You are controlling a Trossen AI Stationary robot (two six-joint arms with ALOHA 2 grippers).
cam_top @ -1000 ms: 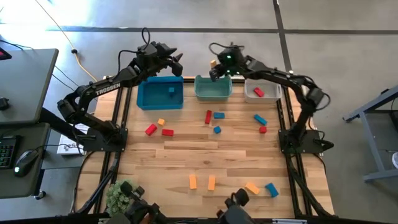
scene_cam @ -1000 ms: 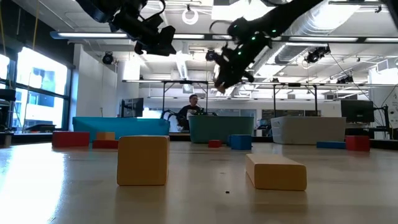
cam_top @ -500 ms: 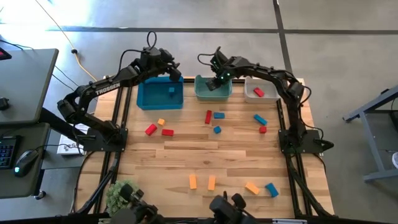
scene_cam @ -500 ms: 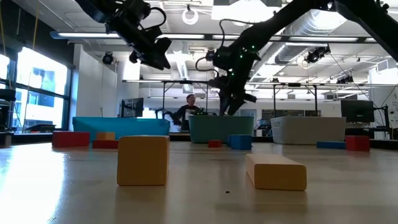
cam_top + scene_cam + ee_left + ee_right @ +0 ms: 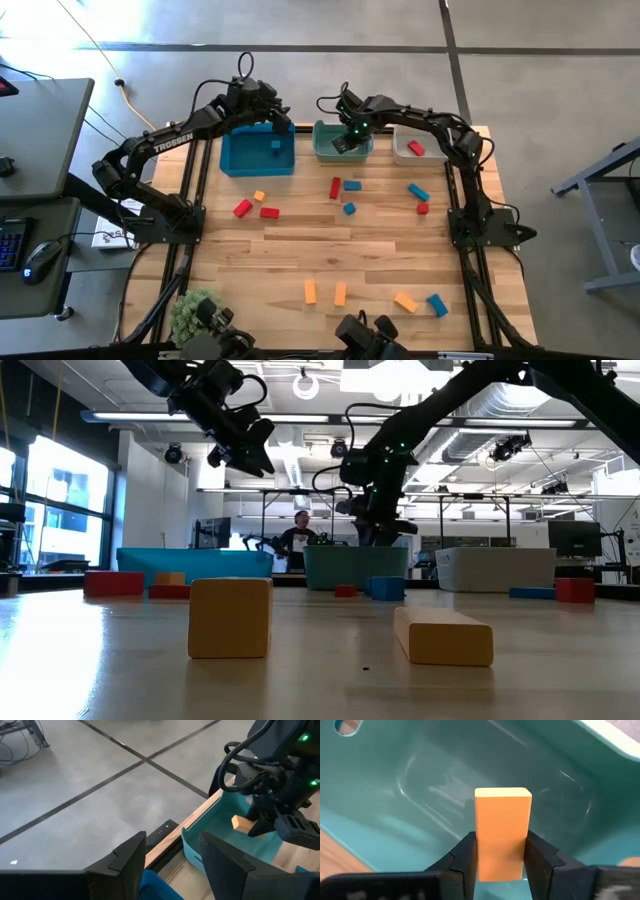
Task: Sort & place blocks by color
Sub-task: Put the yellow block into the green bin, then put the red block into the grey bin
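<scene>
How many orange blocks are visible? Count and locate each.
5 orange blocks: one in the right gripper over the teal bin; one small cube mid-left; three along the table's near edge. Others may be hidden.

Right arm: reaches from the tabletop's right edge toward the far middle, elbow raised, wrist angled down. Right pincer (image 5: 501, 851): fingers (image 5: 467, 856) pressed against both sides of an orange block (image 5: 502, 832).
Left arm: stretched from the left edge toward the far side. Left pincer (image 5: 172, 855): held aloft, fingers parted, gripping nothing.
</scene>
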